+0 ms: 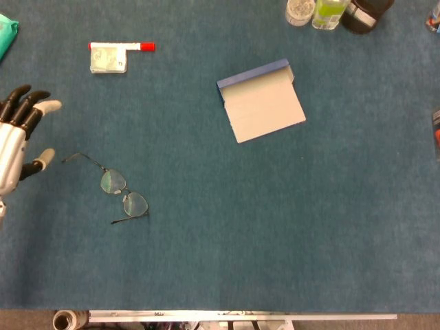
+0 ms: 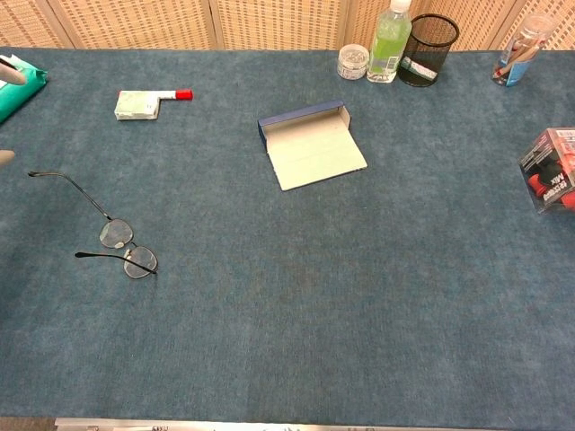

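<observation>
Head view, left hand (image 1: 17, 141): fingers spread, holding nothing, hovering at the table edge.
Thin wire-framed glasses (image 1: 118, 190): unfolded on blue felt, near that hand, toward the open blue case (image 1: 262, 102).

Left hand (image 1: 17, 141) open, fingers spread

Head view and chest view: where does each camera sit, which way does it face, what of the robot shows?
Head view: high above, looking almost straight down on the blue table; the left hand shows at the left edge, fingers apart, holding nothing.
Chest view: lower, at the near edge, looking forward and down to the wicker screen; hardly any of the robot shows.
Shared: glasses, open case.
</observation>
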You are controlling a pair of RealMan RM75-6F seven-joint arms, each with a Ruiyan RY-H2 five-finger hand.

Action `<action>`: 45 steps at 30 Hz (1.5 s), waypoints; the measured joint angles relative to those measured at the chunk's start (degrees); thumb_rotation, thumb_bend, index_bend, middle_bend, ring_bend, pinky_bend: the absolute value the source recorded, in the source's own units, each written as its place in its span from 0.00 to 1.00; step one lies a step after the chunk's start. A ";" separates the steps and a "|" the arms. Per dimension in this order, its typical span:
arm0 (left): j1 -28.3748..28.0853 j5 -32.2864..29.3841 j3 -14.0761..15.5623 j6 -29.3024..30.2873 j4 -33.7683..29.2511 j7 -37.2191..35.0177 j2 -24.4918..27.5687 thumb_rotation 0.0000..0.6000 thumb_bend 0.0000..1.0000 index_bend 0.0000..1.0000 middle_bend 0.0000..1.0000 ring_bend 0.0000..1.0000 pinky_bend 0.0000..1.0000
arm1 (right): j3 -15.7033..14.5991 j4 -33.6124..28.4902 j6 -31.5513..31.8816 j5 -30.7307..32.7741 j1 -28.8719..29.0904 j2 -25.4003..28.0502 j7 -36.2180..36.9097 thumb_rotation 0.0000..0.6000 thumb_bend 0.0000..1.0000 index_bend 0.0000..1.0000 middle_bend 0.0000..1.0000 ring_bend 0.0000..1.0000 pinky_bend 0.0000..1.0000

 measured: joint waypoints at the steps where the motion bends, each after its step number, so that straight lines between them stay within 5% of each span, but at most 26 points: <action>1: -0.38 0.17 -0.02 -0.12 1.08 -0.95 -0.59 1.00 0.13 0.26 0.23 0.14 0.27 | -0.01 0.00 -0.02 -0.02 0.01 0.03 0.07 1.00 0.34 0.57 0.46 0.25 0.33; 17: -4.81 1.02 1.35 -1.42 14.68 -10.99 -8.52 1.00 0.09 0.26 0.22 0.13 0.26 | -0.10 0.00 -0.46 -0.07 0.18 0.08 0.31 1.00 0.34 0.57 0.46 0.25 0.33; 45: -3.88 5.77 6.63 4.11 12.67 -10.75 -8.60 1.00 0.09 0.26 0.22 0.13 0.26 | -0.11 0.01 -0.50 -0.04 0.18 0.07 0.55 1.00 0.34 0.57 0.46 0.25 0.33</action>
